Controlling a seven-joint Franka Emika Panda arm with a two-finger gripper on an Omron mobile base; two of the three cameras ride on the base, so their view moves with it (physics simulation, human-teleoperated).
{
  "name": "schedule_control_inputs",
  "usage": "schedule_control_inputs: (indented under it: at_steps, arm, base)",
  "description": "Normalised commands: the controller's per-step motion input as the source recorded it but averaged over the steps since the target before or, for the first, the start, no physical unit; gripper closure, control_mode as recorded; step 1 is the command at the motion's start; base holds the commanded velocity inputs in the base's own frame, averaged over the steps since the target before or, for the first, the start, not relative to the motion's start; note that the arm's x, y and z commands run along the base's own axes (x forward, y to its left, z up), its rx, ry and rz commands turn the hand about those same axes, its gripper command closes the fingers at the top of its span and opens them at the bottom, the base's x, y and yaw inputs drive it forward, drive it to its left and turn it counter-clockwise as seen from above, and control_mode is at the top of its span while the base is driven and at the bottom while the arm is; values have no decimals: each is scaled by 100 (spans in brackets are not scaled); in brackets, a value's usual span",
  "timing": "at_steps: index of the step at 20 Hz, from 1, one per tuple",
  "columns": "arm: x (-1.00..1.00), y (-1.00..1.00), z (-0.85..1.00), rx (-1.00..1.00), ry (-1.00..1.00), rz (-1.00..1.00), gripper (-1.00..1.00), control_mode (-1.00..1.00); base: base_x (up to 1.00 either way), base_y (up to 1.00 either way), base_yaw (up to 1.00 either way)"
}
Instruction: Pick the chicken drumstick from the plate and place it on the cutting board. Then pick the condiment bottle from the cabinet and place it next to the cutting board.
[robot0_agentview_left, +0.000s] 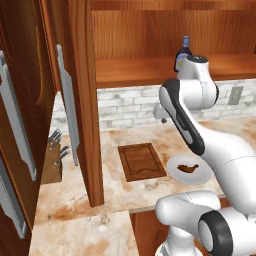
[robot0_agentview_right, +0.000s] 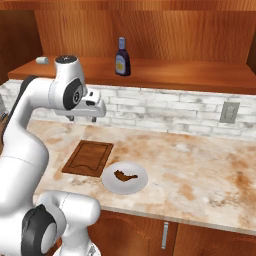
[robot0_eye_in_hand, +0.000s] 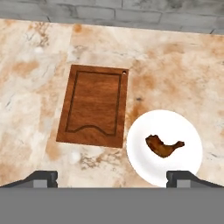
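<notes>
Hovering high over the bench, gripper (robot0_eye_in_hand: 111, 177) spread wide, empty. Chicken drumstick (robot0_eye_in_hand: 163, 145) on plate (robot0_eye_in_hand: 140, 164): likely light, soft, greasy; best pinched across the thick end.

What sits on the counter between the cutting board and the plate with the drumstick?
Nothing: in the hand view a narrow strip of bare marble counter separates the cutting board from the plate holding the chicken drumstick.
</notes>
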Motion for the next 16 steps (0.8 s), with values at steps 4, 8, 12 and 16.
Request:
schedule_control_inputs:
  at_steps: [4,8,12,16]
  arm:
    - [-10,-10,-9,0,0,0,-100,-100]
    - [-7,-11,-13,0,-1,0,-100,-100]
    - [-5,-12,-14,0,-1,0,-100,-100]
    - [-3,-11,-17,0,-2,0,-100,-100]
  base:
    - [0,0,0]
    - [0,0,0]
    - [0,0,0]
    - [0,0,0]
